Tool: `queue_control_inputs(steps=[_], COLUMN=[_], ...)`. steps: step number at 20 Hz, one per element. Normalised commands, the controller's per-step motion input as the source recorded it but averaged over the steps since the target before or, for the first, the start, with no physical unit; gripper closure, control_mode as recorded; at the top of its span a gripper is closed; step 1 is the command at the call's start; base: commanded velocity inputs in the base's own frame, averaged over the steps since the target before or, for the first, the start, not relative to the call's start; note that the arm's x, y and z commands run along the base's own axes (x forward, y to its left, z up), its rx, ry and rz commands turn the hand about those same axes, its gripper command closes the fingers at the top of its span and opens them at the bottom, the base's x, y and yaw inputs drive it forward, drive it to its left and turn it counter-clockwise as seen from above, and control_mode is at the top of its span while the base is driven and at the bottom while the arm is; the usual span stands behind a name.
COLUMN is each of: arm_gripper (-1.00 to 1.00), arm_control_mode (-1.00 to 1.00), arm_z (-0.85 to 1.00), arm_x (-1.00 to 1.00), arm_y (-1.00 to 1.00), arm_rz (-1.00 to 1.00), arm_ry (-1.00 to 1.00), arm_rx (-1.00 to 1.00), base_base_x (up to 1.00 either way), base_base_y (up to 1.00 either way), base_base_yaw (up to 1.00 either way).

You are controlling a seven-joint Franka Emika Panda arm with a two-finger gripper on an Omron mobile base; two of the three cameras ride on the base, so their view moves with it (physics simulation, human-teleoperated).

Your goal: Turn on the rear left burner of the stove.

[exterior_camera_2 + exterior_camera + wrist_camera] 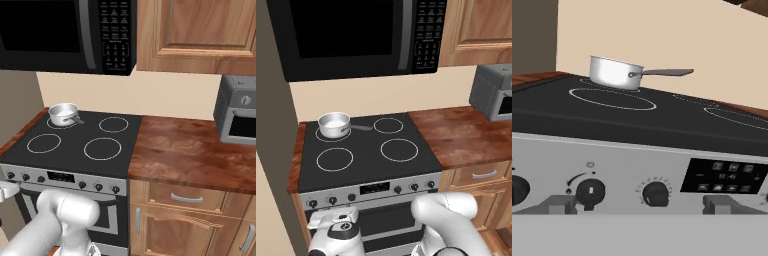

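Gripper [640, 204] at stove [637, 165] knobs [590, 191] — rear left burner [332, 133] well beyond

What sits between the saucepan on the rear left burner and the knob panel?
The front left burner ring on bare black glass lies between the saucepan and knob panel, in the left base view.

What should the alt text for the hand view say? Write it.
Close on the stove's steel front panel, the gripper faces a row of black knobs beside a dark display. Beyond, a steel saucepan sits on the rear left burner of the black glass top.
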Motion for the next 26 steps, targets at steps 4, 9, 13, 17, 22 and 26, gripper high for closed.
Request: queue_control_inputs(steps=[4, 9, 13, 17, 22, 26], arm_gripper=[-1.0, -1.0, -1.0, -1.0, -1.0, -1.0], arm_control_mode=[-1.0, -1.0, -1.0, -1.0, -1.0, -1.0], arm_z=[-0.1, -0.3, -0.38, -0.34, -0.31, -0.32], arm_x=[0.41, 0.35, 0.3, 0.4, 0.35, 0.18], arm_y=[0.01, 0.0, 0.0, 0.08, 0.15, 0.13], arm_rz=[0.07, 0.07, 0.06, 0.04, 0.03, 0.01], arm_ry=[0.0, -0.02, -0.06, -0.05, -0.05, -0.05], arm_rx=[0.0, 0.0, 0.0, 0.0, 0.0, 0.0], base_base_x=[0.0, 0.0, 0.0, 0.0, 0.0, 0.0], base_base_y=[0.0, 0.0, 0.0, 0.0, 0.0, 0.0], base_base_yaw=[0.0, 0.0, 0.0, 0.0, 0.0, 0.0])
